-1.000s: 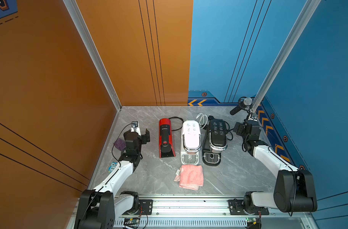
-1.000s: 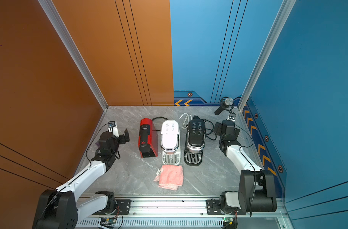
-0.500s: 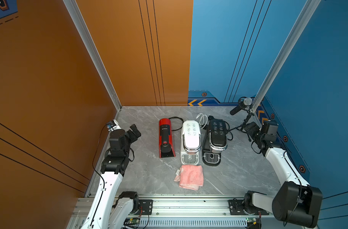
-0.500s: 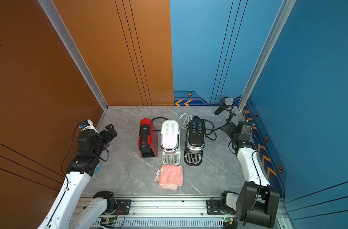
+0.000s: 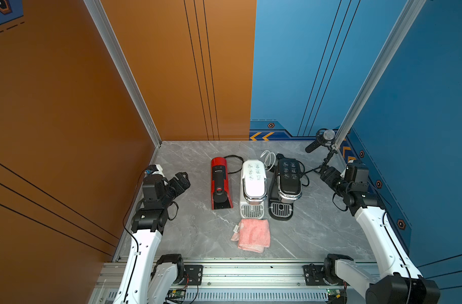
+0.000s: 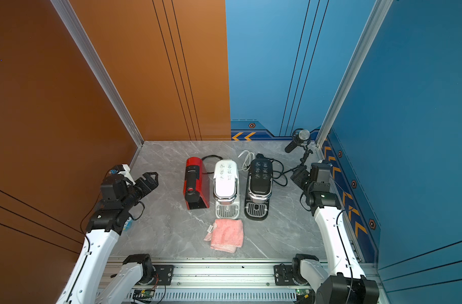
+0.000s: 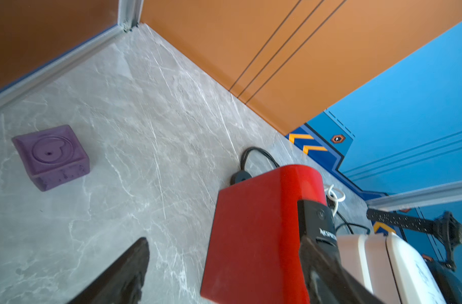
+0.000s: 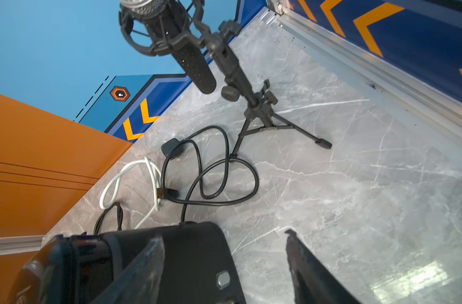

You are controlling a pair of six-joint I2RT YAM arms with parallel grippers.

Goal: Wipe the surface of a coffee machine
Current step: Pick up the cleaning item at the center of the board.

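Three coffee machines stand side by side mid-table in both top views: red [image 5: 220, 184], white [image 5: 253, 188] and black [image 5: 286, 187]. A folded pink cloth [image 5: 252, 235] lies flat just in front of the white one, with nothing touching it. My left gripper [image 5: 182, 180] hovers left of the red machine [image 7: 251, 223], open and empty, pointing toward it. My right gripper [image 5: 327, 175] hangs right of the black machine [image 8: 187, 258], open and empty. In each wrist view both fingers [image 7: 129, 265] [image 8: 303, 260] stand wide apart.
A microphone [image 5: 322, 139] on a small tripod stands at the back right, close to my right gripper. Black and white cables [image 8: 211, 171] lie coiled behind the machines. A purple block [image 7: 50, 156] sits near the left wall. Orange and blue walls enclose three sides of the table.
Both arms have lifted and turned their grippers. The right gripper is still at the black machine's side. Machines and cloth have not moved.
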